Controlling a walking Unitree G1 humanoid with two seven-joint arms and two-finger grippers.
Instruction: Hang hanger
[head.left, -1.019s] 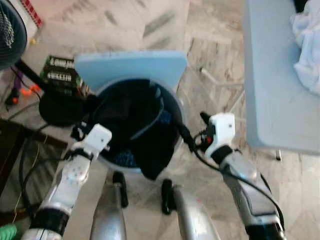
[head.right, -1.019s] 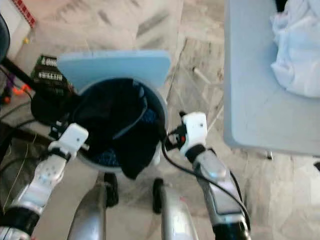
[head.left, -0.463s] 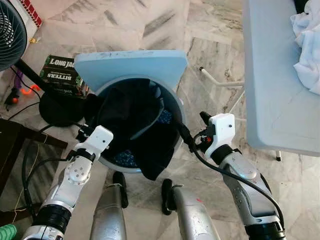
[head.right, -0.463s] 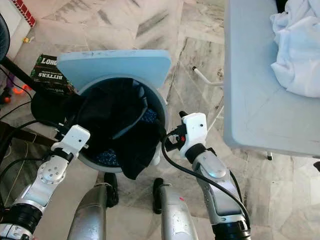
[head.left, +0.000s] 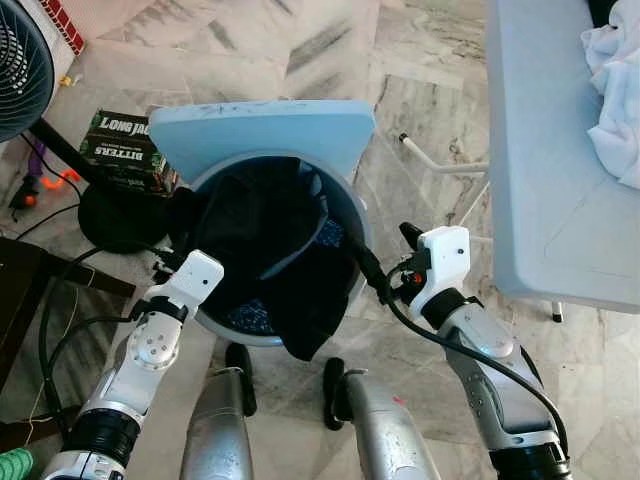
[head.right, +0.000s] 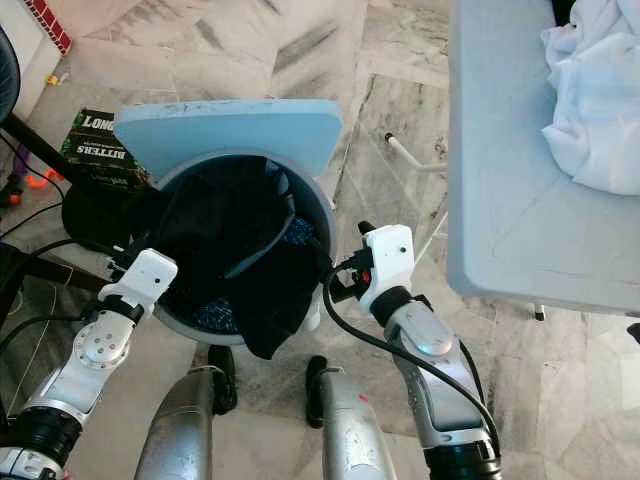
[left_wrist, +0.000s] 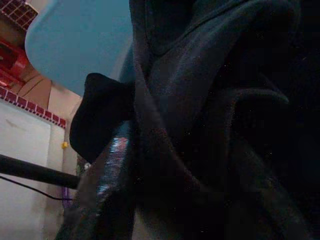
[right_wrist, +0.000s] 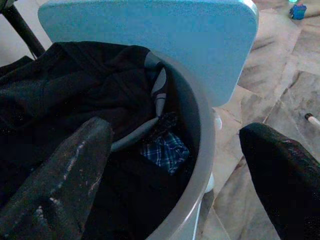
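A round light-blue bin (head.left: 357, 222) stands on the floor in front of me with a blue panel behind it. Dark clothes (head.left: 250, 220) fill it and drape over the near rim. Among them is a grey trim (head.left: 300, 252), seen closer as the grey trim of a dark garment beside a blue plaid cloth (right_wrist: 165, 150). My right gripper (head.left: 385, 255) hovers at the bin's right rim, and in the right wrist view this gripper (right_wrist: 175, 132) is open with nothing between its fingers. My left gripper (head.left: 165, 265) is at the bin's left rim, pressed against the dark cloth (left_wrist: 200, 125).
A grey folding table (head.left: 545, 150) with a white cloth (head.left: 615, 90) stands to the right. A fan (head.left: 20, 60), its black base (head.left: 115, 215) and a green box (head.left: 120, 150) sit to the left, beside a dark table (head.left: 20, 290) and cables. Marble floor lies beyond.
The head view was blurred one second ago and is sharp now. Both grippers stay at the bin's rim.
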